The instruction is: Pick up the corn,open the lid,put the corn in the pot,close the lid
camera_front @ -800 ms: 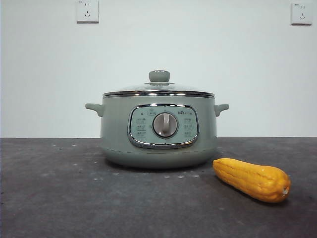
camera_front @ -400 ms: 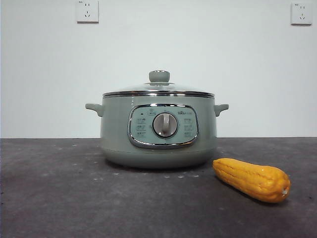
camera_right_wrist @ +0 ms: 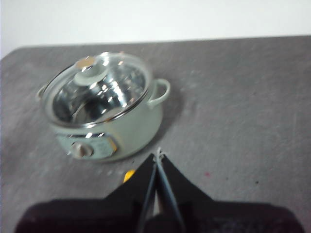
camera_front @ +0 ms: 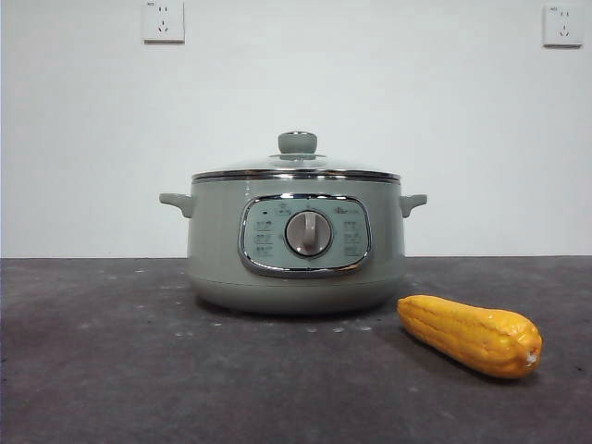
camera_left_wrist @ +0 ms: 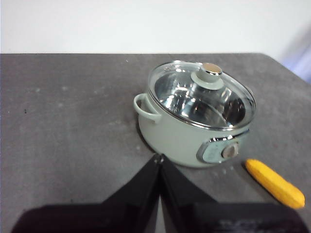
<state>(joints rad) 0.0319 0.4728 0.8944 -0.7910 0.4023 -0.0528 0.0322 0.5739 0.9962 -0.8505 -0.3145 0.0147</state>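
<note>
Both grippers, left (camera_left_wrist: 159, 158) and right (camera_right_wrist: 158, 156), hang above the table (camera_front: 111, 370) with jaws pressed together, holding nothing. The corn (camera_front: 470, 334) lies nearest, at the right front, just beside the pot (camera_front: 296, 242). The lid (camera_front: 297, 165) sits on the pot. Bare tabletop lies left of the pot.

Test or lab setting: bare white wall (camera_front: 370, 92) with two wall sockets (camera_front: 164, 20), plain dark grey bench (camera_front: 111, 370), a single pot (camera_front: 296, 240) as prop.

We count one pot (camera_front: 296, 268), one lid (camera_front: 296, 166), one corn (camera_front: 470, 335), and two wall sockets (camera_front: 164, 20).
</note>
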